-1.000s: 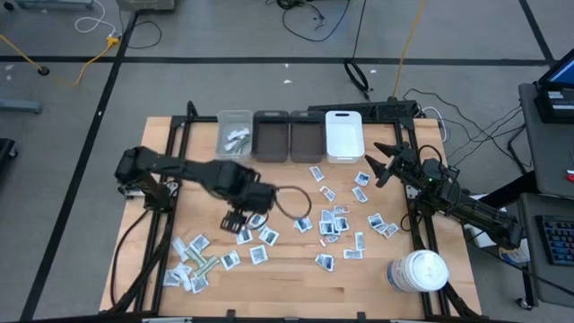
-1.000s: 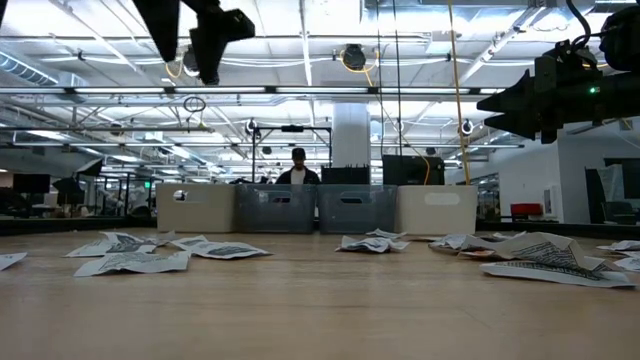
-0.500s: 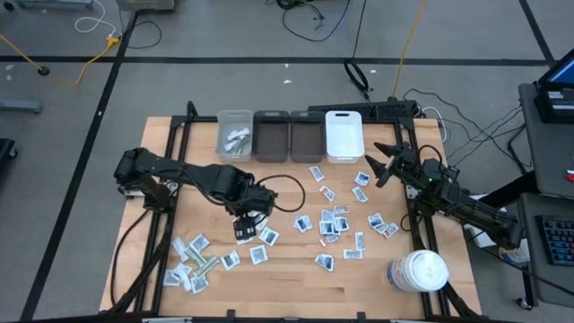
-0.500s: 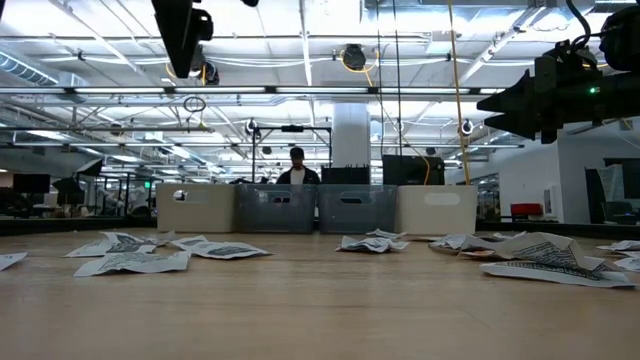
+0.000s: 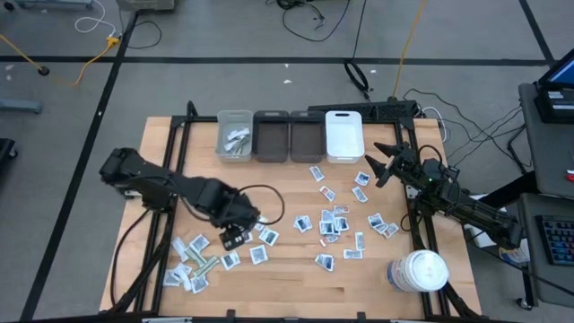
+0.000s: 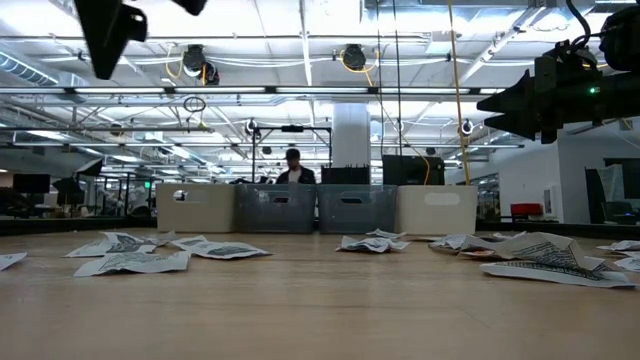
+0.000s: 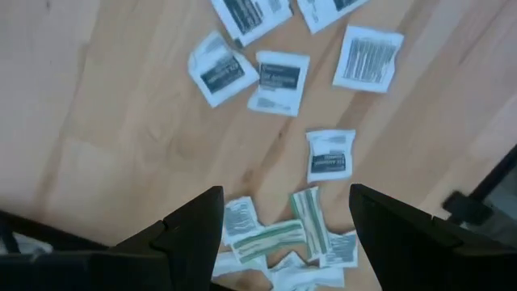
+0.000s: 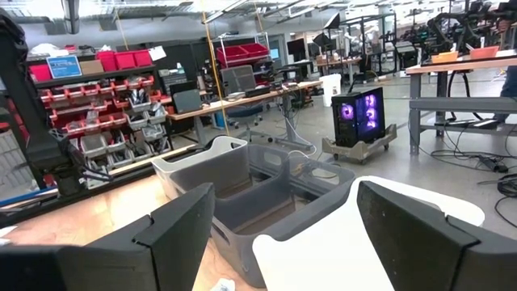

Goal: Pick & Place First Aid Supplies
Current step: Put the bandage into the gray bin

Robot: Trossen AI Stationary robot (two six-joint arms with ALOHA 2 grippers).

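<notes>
While the left arm reaches in from the left of the high view, its left hand point(image 5: 235, 238) hangs over the bench point(image 5: 287, 269) a little left of the middle. Its two dark fingers point(image 7: 190, 230) stand apart, and nothing is between them. Under it, at the lower left of the bench, lie small white packets point(image 5: 193, 244) with dark print and some pale green strips point(image 5: 204, 265). The left wrist view looks down on the same bunch, with the green strips point(image 7: 307, 222) in the gap between the fingers.

Along the top edge of the bench sits a row of four small bins point(image 5: 289, 136). The leftmost one is clear and has some white things in it.

More packets point(image 5: 334, 220) lie spread over the middle and right of the bench.

The right hand point(image 5: 381, 163) waits at the upper right, near the white bin, with its fingers wide apart and empty. A big white jar point(image 5: 417, 271) stands at the lower right.
</notes>
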